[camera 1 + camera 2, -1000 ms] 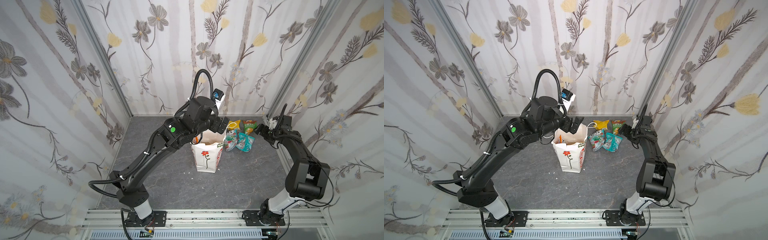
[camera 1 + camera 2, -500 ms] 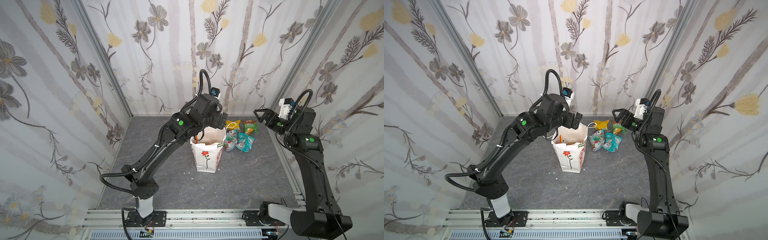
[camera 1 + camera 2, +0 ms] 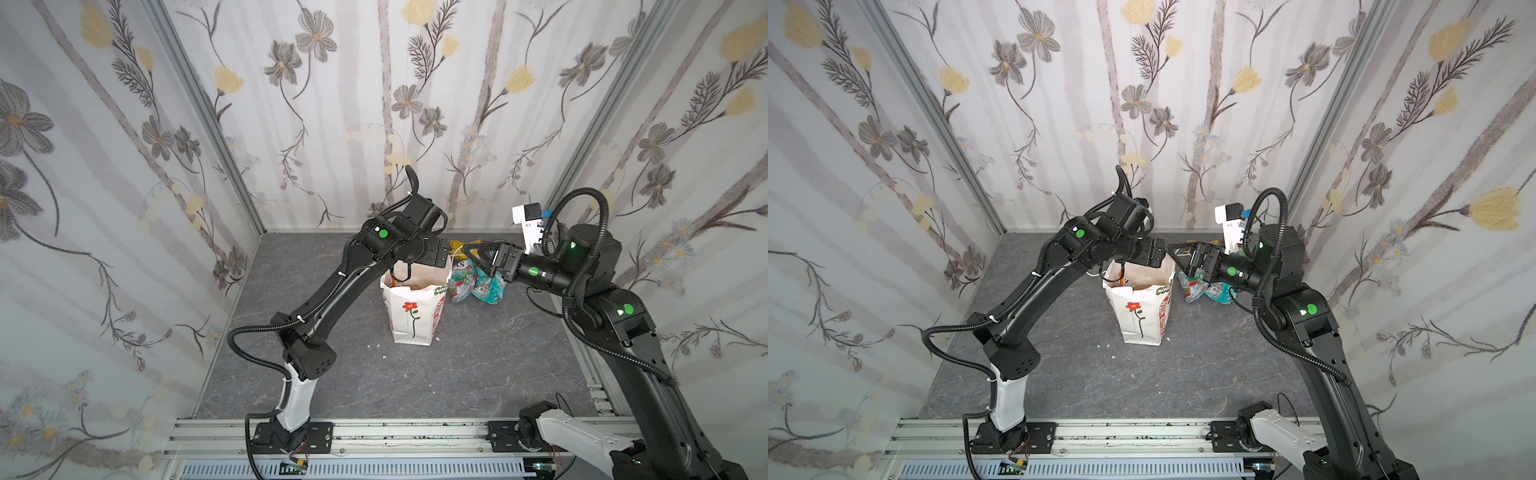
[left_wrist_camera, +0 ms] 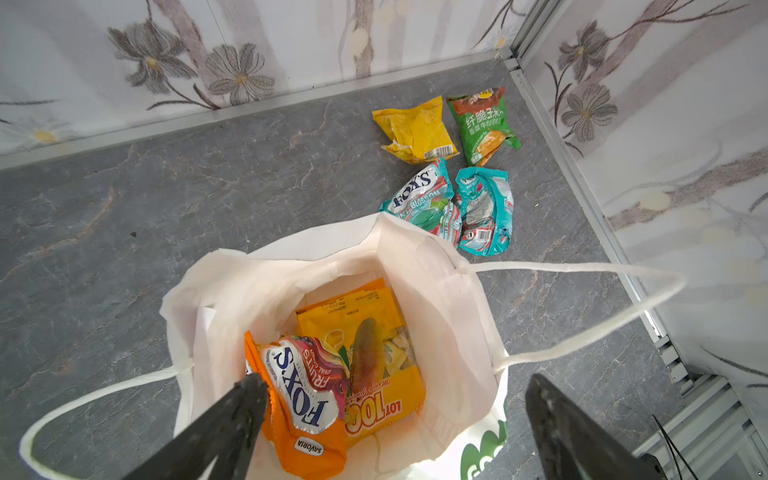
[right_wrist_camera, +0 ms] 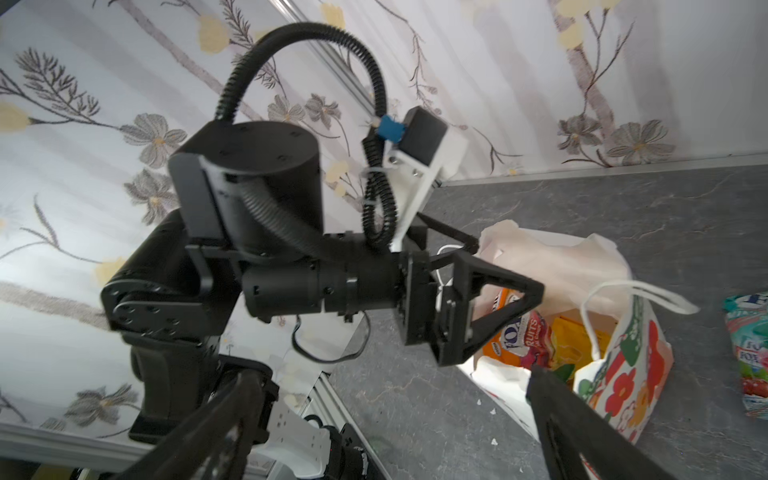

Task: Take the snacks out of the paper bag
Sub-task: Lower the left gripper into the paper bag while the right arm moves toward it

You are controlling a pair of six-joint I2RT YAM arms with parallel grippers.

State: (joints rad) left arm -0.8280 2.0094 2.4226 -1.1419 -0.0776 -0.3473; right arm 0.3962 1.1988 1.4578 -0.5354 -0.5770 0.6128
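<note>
Change: R gripper has swung in toward mouth of tall white paper bag, four foil packets still lying on grey floor just beside it; jaws wide, empty. L gripper now over bag mouth, released, holding nothing. Two orange packets remain inside, so task is part done. Anything beneath them is hidden.

The paper bag is gaping free under the left hand; cord handles and snacks are crowding beside it.
</note>
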